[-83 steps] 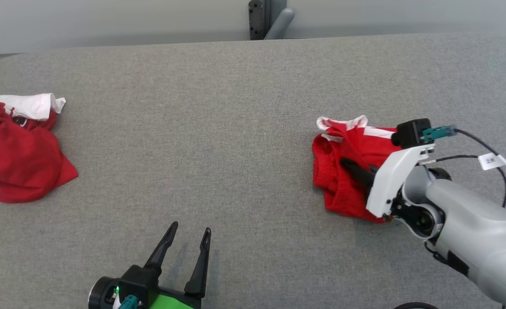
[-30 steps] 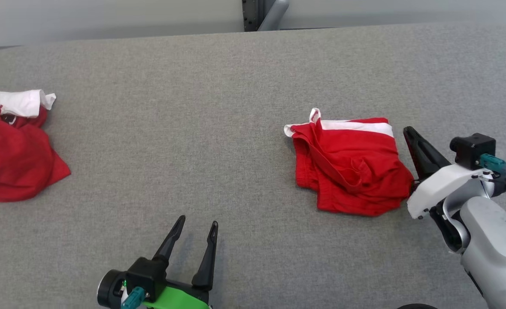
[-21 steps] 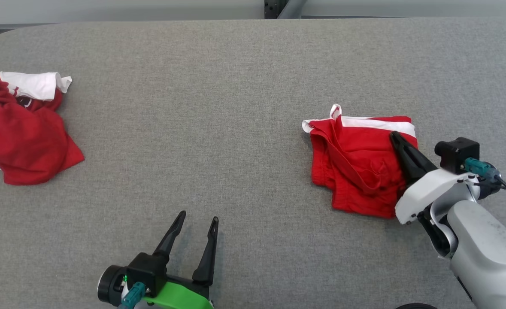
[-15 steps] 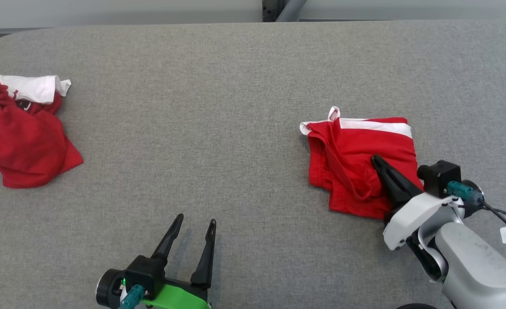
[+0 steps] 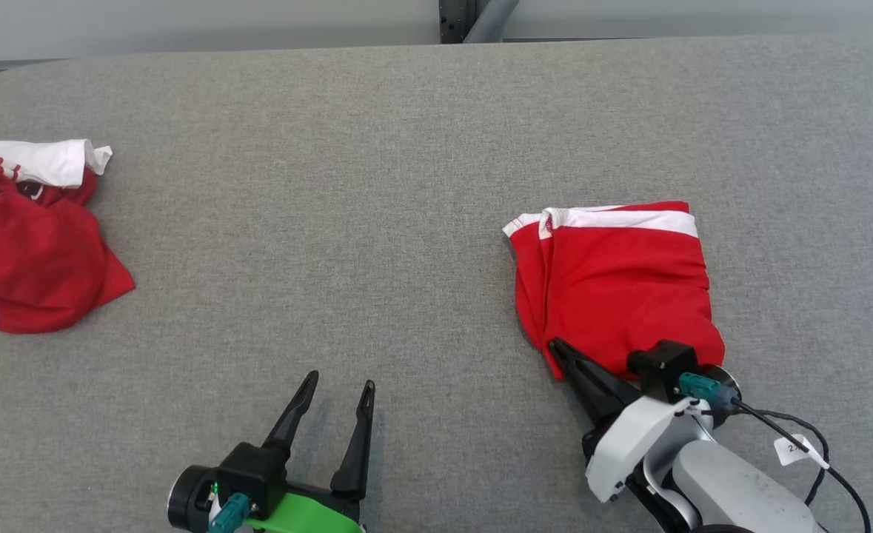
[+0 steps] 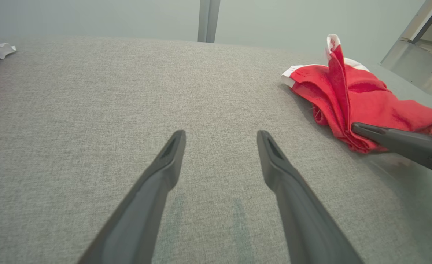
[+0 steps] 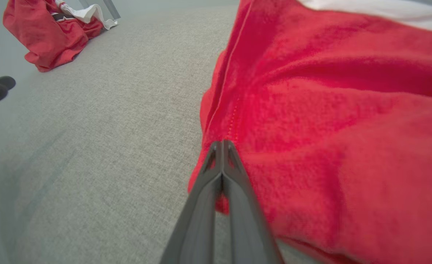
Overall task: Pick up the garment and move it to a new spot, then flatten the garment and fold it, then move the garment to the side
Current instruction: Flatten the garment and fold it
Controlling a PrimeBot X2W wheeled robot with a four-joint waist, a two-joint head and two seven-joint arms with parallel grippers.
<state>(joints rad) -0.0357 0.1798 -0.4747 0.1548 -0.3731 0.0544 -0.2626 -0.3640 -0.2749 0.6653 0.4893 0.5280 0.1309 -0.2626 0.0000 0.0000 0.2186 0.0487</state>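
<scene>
The garment (image 5: 614,289) is red with a white band along its far edge and lies mostly flat on the right of the grey table (image 5: 332,185). My right gripper (image 5: 557,346) is shut, and its tips rest on the cloth's near left corner. In the right wrist view the pressed-together fingers (image 7: 222,143) lie over the red fabric (image 7: 329,110) by a seam, with no cloth between them. My left gripper (image 5: 339,382) stands open over bare table at the near centre, well left of the garment. The left wrist view shows its spread fingers (image 6: 221,135), the garment (image 6: 347,95) and the right gripper's tip (image 6: 355,127).
A second crumpled red and white garment (image 5: 29,244) lies at the table's far left edge, also seen in the right wrist view (image 7: 51,33). A dark post (image 5: 455,18) stands behind the table. A black cable with a white tag (image 5: 791,446) trails from my right wrist.
My shut right gripper has swept from the garment's far right edge across it to its near left corner. The cloth now lies smoother, but a raised fold still stands along its left side. The head view shifted slightly; the left gripper stayed.
</scene>
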